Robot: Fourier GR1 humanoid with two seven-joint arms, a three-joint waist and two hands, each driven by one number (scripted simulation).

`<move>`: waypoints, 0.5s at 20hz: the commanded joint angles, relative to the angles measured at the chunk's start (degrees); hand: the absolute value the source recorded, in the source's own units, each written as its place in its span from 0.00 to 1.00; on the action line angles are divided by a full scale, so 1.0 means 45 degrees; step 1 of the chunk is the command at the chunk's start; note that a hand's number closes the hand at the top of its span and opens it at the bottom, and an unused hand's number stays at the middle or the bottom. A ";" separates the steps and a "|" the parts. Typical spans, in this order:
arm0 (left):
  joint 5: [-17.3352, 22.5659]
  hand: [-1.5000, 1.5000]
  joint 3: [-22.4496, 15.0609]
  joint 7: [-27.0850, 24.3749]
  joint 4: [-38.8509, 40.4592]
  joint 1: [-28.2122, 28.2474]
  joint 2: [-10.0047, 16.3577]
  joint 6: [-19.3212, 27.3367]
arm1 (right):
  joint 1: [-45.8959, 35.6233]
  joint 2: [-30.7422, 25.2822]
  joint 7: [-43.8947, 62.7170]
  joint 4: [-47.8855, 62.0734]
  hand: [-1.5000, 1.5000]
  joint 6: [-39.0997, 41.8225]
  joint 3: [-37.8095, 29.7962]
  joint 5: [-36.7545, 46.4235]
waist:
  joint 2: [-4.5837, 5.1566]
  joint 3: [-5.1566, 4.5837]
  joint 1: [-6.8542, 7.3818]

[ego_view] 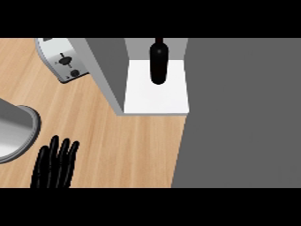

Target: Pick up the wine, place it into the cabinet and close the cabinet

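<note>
The cabinet at 12 o'clock is seen open with the dark wine set inside on its white floor; the wine could be knocked if the broad grey panel at 3 o'clock, taken for the door, is swung hard. The left hand is seen at 7 o'clock over the table, fingers straight and empty, and no writing can be read on wine or toaster.

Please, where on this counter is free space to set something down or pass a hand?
Widest bare wood: between the left hand and the grey panel, below the white shelf. A smaller patch lies between toaster and grey container. The shelf is free in front of the wine bottle. The left edge is crowded.
</note>
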 commanded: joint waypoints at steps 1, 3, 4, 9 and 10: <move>0.0474 0.00 0.0873 -0.0677 -0.0320 0.1157 0.0748 -0.0939 | 0.1247 0.0335 0.0817 -0.1691 1.00 -0.0149 0.1227 -0.1239 | -0.0010 -0.0005 0.0051; 0.1262 0.00 0.2094 -0.0294 -0.0511 0.0890 0.1136 -0.1376 | 0.1441 0.0254 0.1644 -0.2460 1.00 -0.0392 0.1558 -0.1755 | -0.0013 -0.0009 -0.0018; 0.1102 0.00 0.1905 -0.0711 -0.0580 0.1421 0.1113 -0.1538 | 0.1580 0.0490 0.1355 -0.2097 1.00 -0.0345 0.2398 -0.1101 | -0.0022 -0.0008 0.0046; 0.2036 0.00 0.3436 -0.0713 -0.1072 0.2351 0.1966 -0.2473 | 0.1021 -0.0066 0.1321 -0.2653 1.00 0.0466 0.3536 -0.0697 | -0.0052 -0.0010 0.0110; 0.2302 0.00 0.3838 -0.0844 -0.0963 0.2434 0.1934 -0.2699 | 0.1139 0.0266 0.1730 -0.2839 1.00 0.0001 0.4765 0.0198 | -0.0084 -0.0025 0.0065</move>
